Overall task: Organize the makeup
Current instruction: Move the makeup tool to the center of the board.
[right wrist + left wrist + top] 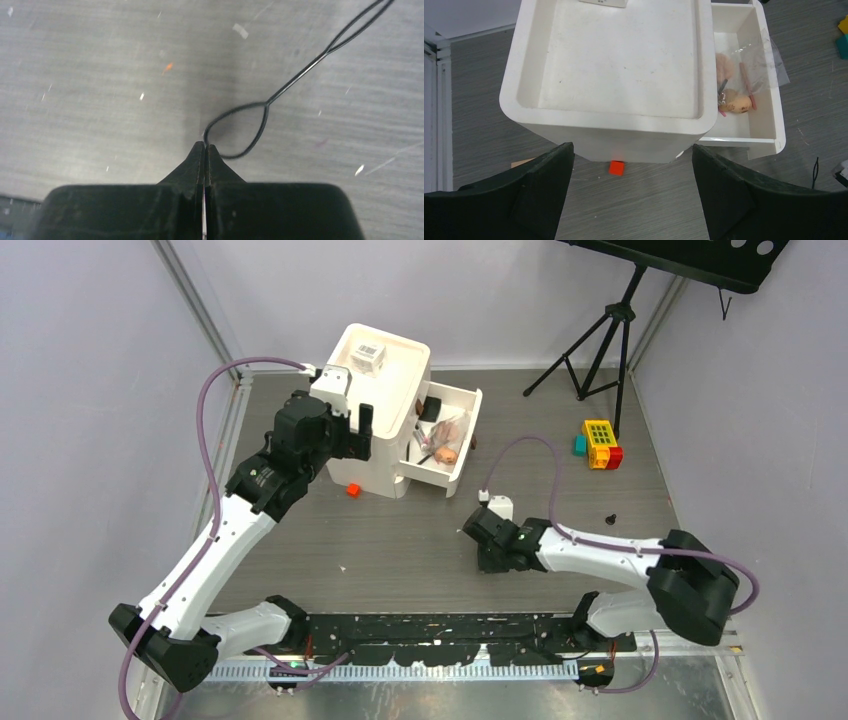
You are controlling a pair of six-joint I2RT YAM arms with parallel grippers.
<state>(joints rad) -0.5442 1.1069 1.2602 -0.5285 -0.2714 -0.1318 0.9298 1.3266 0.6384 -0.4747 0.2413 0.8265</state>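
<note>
Leftmost, our left pincer [631, 150] hangs over the far-left part of the surface [400, 550] with its jaws wide apart and nothing between them. It sits just in front of a white organizer [614, 135]. A small red cube [616, 167] lies on the surface against the foot of the organizer's near wall. On the organizer's recessed top, at its far edge, we see the clear barcoded box [368, 355].

To the right, the organizer's drawer [769, 125] stands pulled out. Inside it lie the peach sponges [736, 104], a thin red pencil [746, 85] and a crumpled clear bag [769, 55], the bag reaching over the drawer's right wall. A dark item at the drawer's far end is too small for us to name.

Nearer the front edge and right of the middle, our right pincer [205, 145] is low over the bare surface with its jaws pressed together. The end of a thin black wire loop [260, 107] meets its tips. We cannot tell whether the wire is actually nipped.

Toward the far-right corner sit the yellow, red and green toy blocks [600, 443], well apart from the makeup.
</note>
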